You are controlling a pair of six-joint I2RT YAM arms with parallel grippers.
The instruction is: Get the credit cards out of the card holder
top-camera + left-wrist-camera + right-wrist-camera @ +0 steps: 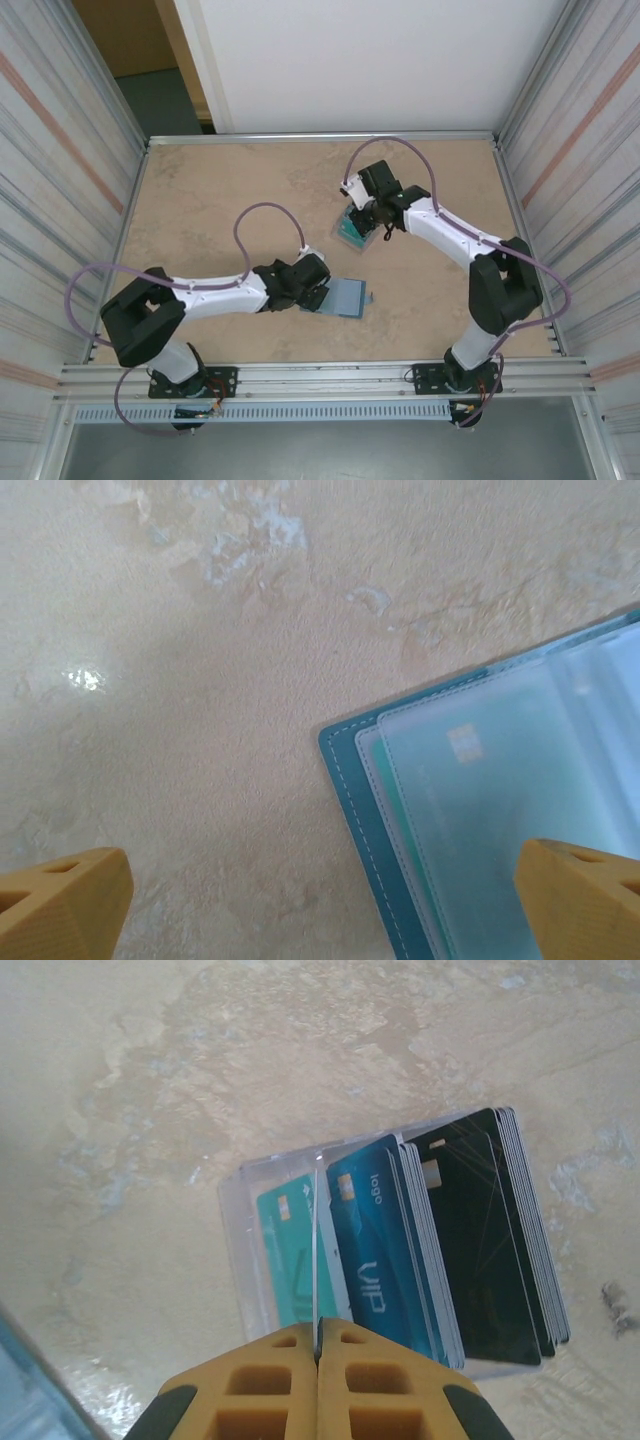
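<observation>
While the left gripper (322, 905) is hovering with its jaws spread wide and gripping nothing, the card holder (470, 820) is lying open on the table (220, 190) close to the middle of the near edge, with its corner under the gap between those jaws. One pale card (500, 770) is showing through the frosted sleeve, so the emptying is looking unfinished. Further right, toward the table's middle, the right gripper (318, 1365) is pressing its jaws together on a thin card (315, 1250) seen edge-on, its colour not readable. It is hanging over a clear box (232, 1230), which is holding a teal card (285, 1260), a blue stack (375, 1250) and a black stack (485, 1230). The step in hand is probably dropping this card in. Doing it well is calling for keeping the card upright, lining its lower edge up with the gap between teal and blue, lowering it inside the walls, and only then parting the jaws, so it is not tipping over the rim.
</observation>
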